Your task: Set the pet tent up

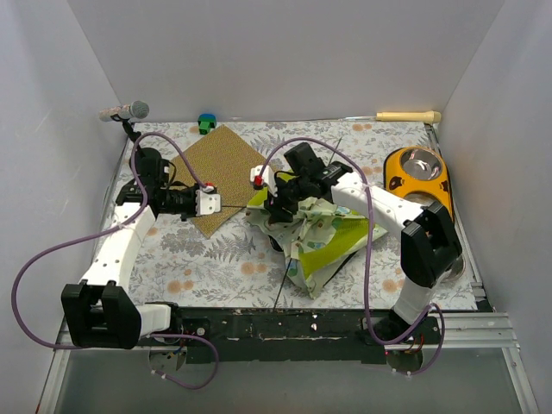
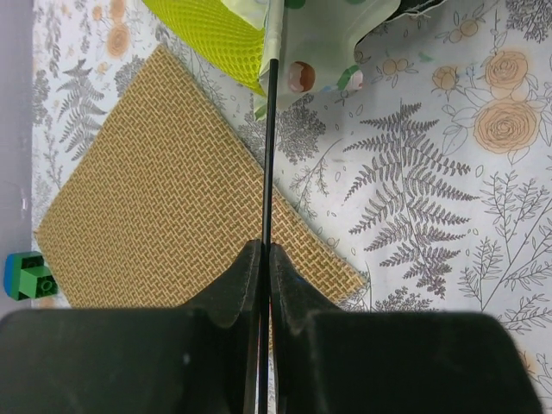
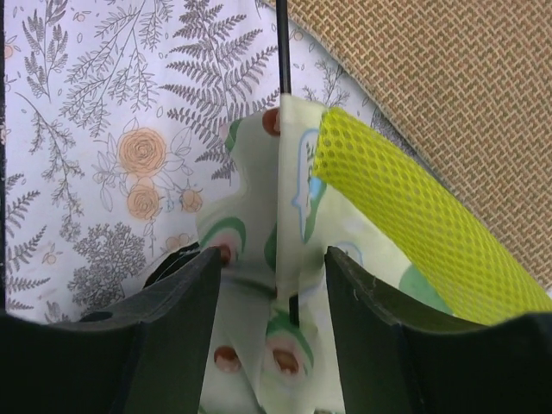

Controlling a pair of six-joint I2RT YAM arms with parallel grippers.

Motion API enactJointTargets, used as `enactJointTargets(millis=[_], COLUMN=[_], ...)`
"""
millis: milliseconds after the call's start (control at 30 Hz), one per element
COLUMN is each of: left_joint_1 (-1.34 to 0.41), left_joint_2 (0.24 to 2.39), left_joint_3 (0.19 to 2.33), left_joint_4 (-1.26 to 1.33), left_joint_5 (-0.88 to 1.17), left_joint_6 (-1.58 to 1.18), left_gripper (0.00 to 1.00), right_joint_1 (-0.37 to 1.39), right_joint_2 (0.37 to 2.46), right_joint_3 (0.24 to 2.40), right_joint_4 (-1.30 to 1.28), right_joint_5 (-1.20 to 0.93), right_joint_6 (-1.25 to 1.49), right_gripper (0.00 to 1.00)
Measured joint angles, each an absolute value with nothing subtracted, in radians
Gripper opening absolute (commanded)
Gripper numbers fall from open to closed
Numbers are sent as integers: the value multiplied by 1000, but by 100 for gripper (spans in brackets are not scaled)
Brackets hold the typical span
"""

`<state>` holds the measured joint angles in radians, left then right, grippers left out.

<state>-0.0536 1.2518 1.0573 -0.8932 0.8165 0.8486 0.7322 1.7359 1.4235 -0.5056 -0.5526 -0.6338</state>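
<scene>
The pet tent (image 1: 319, 233) lies collapsed and crumpled at mid-table, with cream-green printed fabric and lime lining showing. My left gripper (image 1: 211, 203) is over the brown mat's right edge, left of the tent. In the left wrist view it (image 2: 266, 246) is shut on a thin black pole (image 2: 268, 147) that runs into the tent's fabric (image 2: 328, 34). My right gripper (image 1: 274, 205) is at the tent's left end. In the right wrist view it (image 3: 272, 259) is open, its fingers either side of a fabric sleeve (image 3: 289, 216) where the pole (image 3: 282, 52) enters, beside lime mesh (image 3: 405, 216).
A brown woven mat (image 1: 220, 172) lies at the back left. An orange stand with a steel bowl (image 1: 420, 168) is at the back right. A wooden stick (image 1: 407, 116), a green block (image 1: 206, 123) and a microphone (image 1: 123, 111) are at the back. A second pole (image 1: 281, 280) points to the front edge.
</scene>
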Motion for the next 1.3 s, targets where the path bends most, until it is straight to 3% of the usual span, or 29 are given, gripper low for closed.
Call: enactJointTargets(millis=[133,167,500,633,733,767,867,1000,1300], left_joint_1=[-54,-54,-58,-78,-92,-97,-107,-147,-157], left_joint_2=[1220,1213,1173,1173,1173,1173,1176,1185,1206], left_joint_3=[1057,1057,1069,1139,1201,1217,1282,1378,1670], left_joint_4=[-880,-875,-773,-716,-686,-678,-628,-409,37], left_joint_5=[850,860,962,979,962,953,923,915,788], left_joint_6=[810,793,586,486,429,414,325,111,-461], left_gripper=[0,0,0,0,0,10,54,96,98], right_joint_1=[757,764,804,805,799,797,794,822,801], right_joint_2=[1774,1777,1779,1779,1779,1779,1763,1727,1652], right_joint_3=[1453,1458,1605,1686,1750,1767,1797,1797,1791], right_joint_4=[-490,-490,-483,-492,-519,-524,-509,-381,-27], right_joint_5=[-544,-542,-534,-529,-514,-508,-493,-513,-477], right_joint_6=[-643,-642,-587,-571,-556,-548,-498,-379,-71], right_gripper=[21,18,15,1,1,1,1,1,1])
